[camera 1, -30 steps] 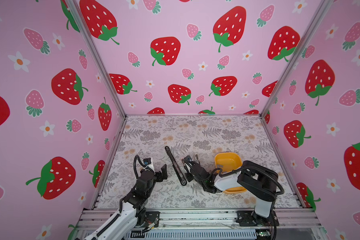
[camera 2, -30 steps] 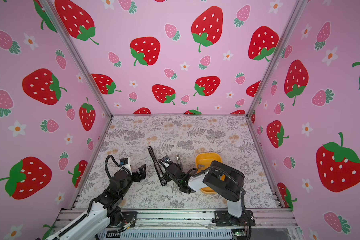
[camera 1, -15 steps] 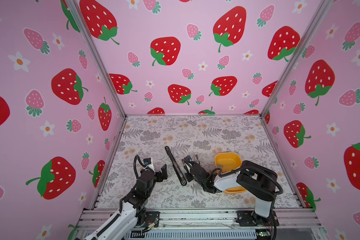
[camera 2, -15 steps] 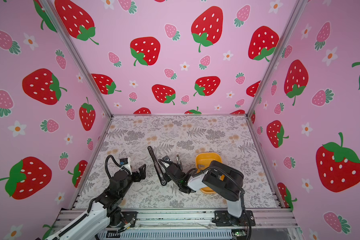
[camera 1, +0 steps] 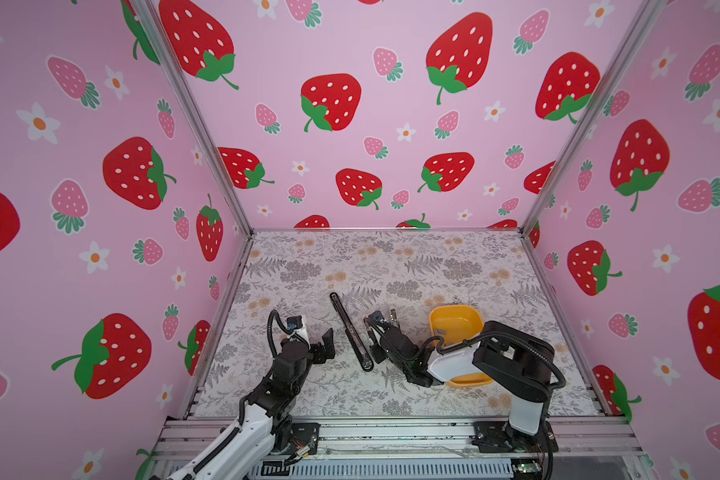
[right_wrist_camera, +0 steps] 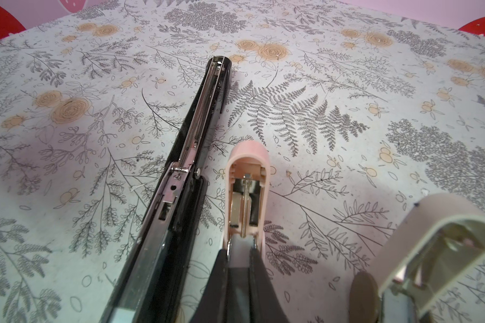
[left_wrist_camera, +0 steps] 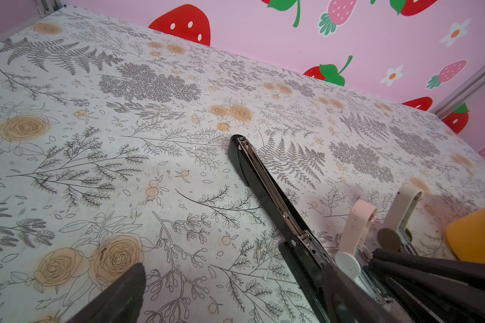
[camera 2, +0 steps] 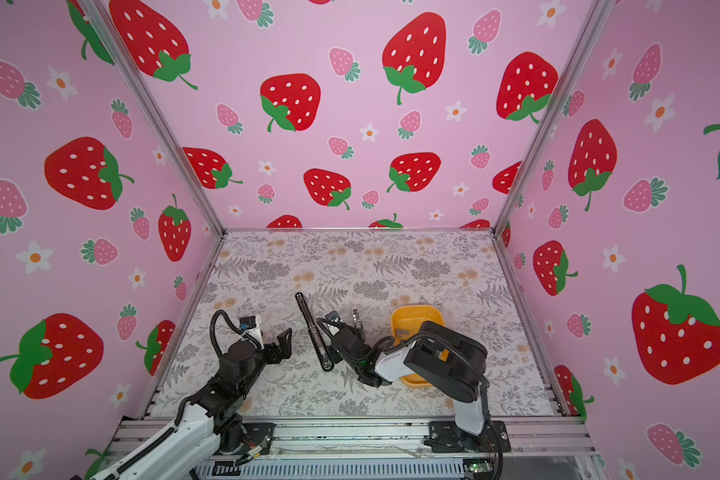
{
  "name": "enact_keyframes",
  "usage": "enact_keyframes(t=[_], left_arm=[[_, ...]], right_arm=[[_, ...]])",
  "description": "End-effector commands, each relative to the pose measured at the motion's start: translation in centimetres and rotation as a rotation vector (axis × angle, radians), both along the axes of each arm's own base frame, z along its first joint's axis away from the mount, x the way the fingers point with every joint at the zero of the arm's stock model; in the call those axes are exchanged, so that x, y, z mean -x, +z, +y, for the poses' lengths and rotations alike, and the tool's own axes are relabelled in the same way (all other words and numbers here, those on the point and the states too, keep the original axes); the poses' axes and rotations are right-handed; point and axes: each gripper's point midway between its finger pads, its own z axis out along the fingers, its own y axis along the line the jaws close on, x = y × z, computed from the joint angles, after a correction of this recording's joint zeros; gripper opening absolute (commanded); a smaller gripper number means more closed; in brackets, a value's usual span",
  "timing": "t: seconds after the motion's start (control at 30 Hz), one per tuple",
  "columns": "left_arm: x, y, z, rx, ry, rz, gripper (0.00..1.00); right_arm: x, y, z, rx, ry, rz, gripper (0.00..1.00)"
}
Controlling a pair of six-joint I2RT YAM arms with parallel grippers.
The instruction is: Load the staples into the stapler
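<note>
Three staplers lie opened on the floral mat. The long black stapler shows its bare metal rail. Beside it, my right gripper is shut on the lower part of the small pink stapler, whose lid is folded back. A beige stapler stands just right of that. My left gripper is open and empty, left of the black stapler. The staples show as a small grey strip in the yellow bin.
The yellow bin sits at the right, partly under my right arm. Pink strawberry walls close in the mat on three sides. A metal rail runs along the front edge.
</note>
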Motion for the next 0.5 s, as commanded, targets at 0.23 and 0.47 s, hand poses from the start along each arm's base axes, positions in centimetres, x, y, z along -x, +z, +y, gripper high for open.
enact_keyframes(t=[0.23,0.47], left_arm=[[-0.74,2.07,-0.11,0.026,0.012,-0.053,0.99],[-0.75,2.1,-0.08,0.027,0.014,-0.054,0.99]], right_arm=[[0.16,-0.54,0.32,-0.015,0.01,0.024,0.07],[0.24,-0.67,0.43,-0.017,0.013,0.027,0.07]])
